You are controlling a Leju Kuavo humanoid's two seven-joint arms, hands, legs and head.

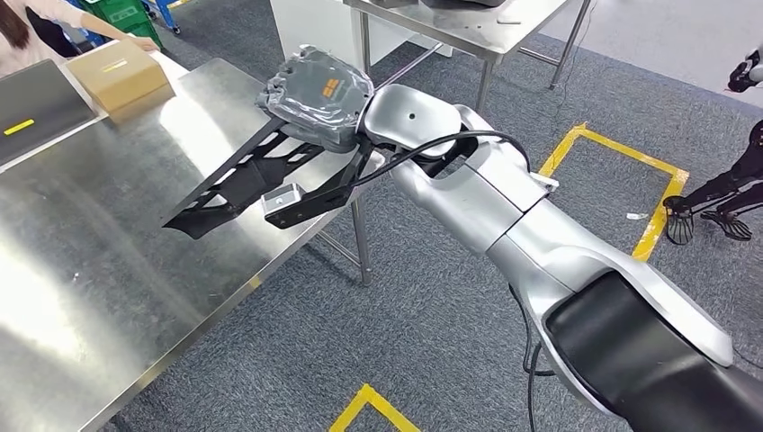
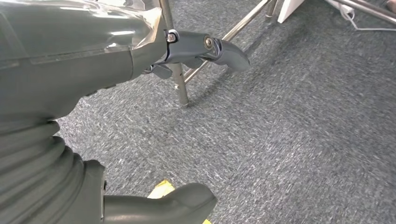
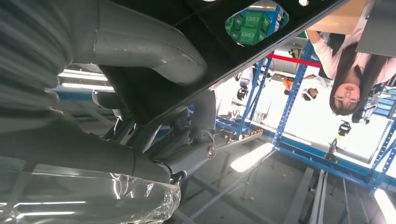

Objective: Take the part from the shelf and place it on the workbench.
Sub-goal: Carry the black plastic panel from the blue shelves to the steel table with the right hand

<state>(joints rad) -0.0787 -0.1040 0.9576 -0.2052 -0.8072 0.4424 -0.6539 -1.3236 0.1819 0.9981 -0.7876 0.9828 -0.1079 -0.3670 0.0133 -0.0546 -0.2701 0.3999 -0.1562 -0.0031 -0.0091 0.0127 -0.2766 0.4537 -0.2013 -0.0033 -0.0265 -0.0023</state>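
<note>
- I am seeing my right hand, wrapped in a clear plastic cover, with its fingers closing around the near end of the flat black cut-out plastic part; in the right wrist view the thick grey thumb is pressing against one face of that black part, with darker fingers on the other face.
- The part is running from the hand toward 8 o'clock in the head view, hanging just above the shiny stainless-steel workbench; I cannot tell whether its far tip is touching the steel.
- My right wrist's camera, a small silver block on a black bracket, is showing at the part's 4 o'clock edge, near the bench rim.
- My left hand is hanging over the grey carpet floor, its fingers spread apart and holding nothing, beside a steel table leg.
- A tan cardboard box is resting on the workbench at 11 o'clock of the part, well apart from it, and a person's hand is lying on its top.
- Yellow tape lines are marking the carpet at 3 o'clock of my right arm.
</note>
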